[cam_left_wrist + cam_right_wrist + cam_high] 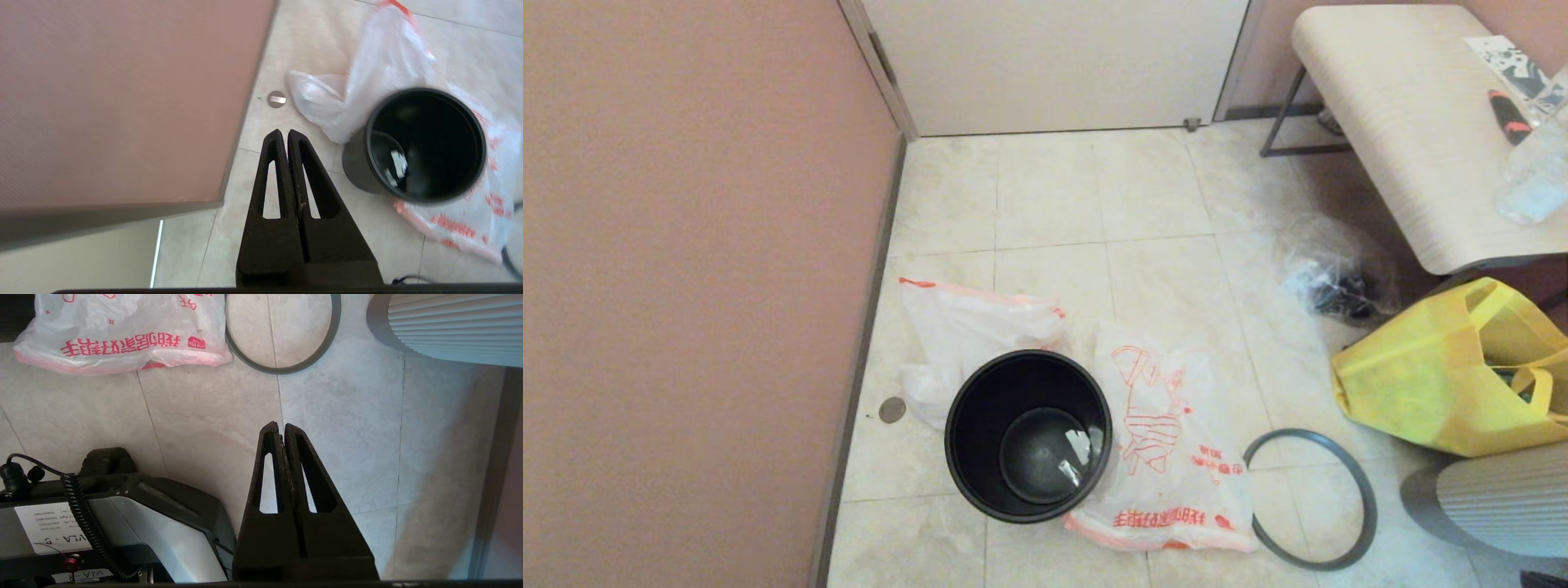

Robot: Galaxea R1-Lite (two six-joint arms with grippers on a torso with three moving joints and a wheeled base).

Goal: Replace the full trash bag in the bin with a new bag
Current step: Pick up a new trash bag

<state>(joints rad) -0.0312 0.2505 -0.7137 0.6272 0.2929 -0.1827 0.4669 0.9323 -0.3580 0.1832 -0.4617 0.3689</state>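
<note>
One bin [1028, 434] is standing upright on the tile floor [1143, 204], unlined, with a couple of small pale scraps [1076, 457] lying in its bottom. Two white bags are lying flat against it: one plain bag with an orange edge [968, 331] is resting behind the bin, and one new bag [1168, 445] with the big red drawing and a row of red characters is spreading out beside it. One thin grey hoop [1311, 498] is lying loose on the floor, just beside the new bag.

The left gripper [284, 132] is hovering above the floor with its fingers pressed together, holding nothing; the bin is sitting ahead of it and off to one side, near the pink wall [686, 286]. The right gripper [278, 425] is also hanging pinched closed and empty, with the hoop and the new bag lying ahead of its tips.

One yellow tote [1454, 367], one clear bag of dark items [1331, 273] and one bench [1413, 122] are sitting well apart from both grippers.
</note>
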